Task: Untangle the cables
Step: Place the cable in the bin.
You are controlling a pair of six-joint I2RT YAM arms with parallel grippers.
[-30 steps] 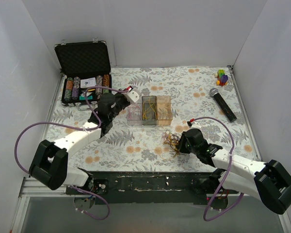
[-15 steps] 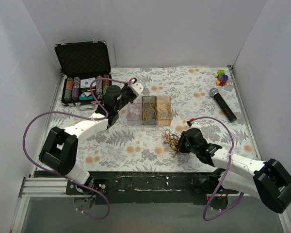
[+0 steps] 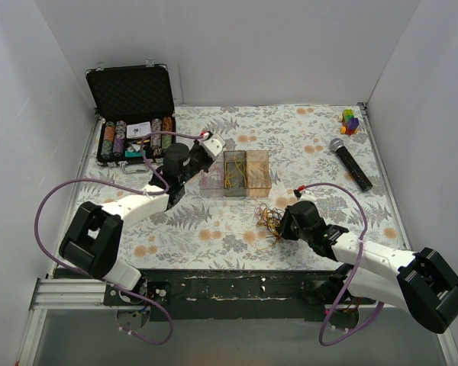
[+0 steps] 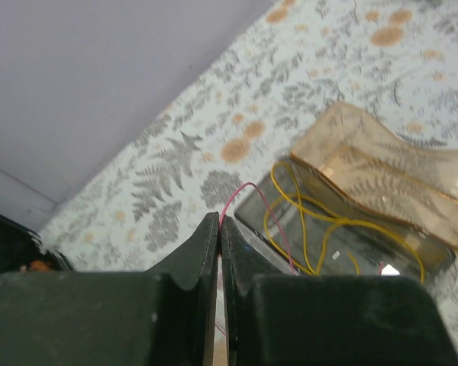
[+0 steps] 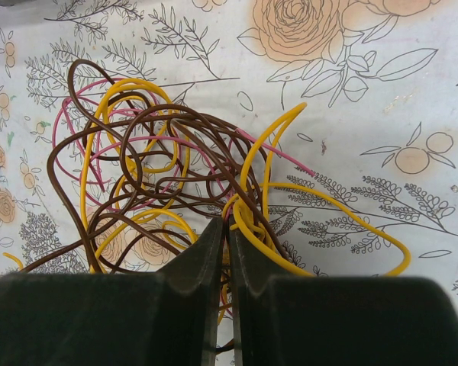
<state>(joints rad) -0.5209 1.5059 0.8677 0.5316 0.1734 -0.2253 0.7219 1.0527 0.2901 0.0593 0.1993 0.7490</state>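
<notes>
By R tool (image 5: 224,223), cables (image 5: 185,164) form roundish tangle, axis unclear.

The top camera overlooks the whole table (image 3: 313,152) from behind, sharing trays (image 3: 237,174) with the close left wrist view, wires (image 3: 271,221) with the right.

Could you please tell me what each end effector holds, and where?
Left end effector: pink wire, partway along. Right end effector: yellow strands at the bundle's near edge.

2 white arms (image 3: 130,206) have black joints (image 3: 82,248), purple hoses (image 3: 37,221) and black fingers (image 4: 195,252).
</notes>
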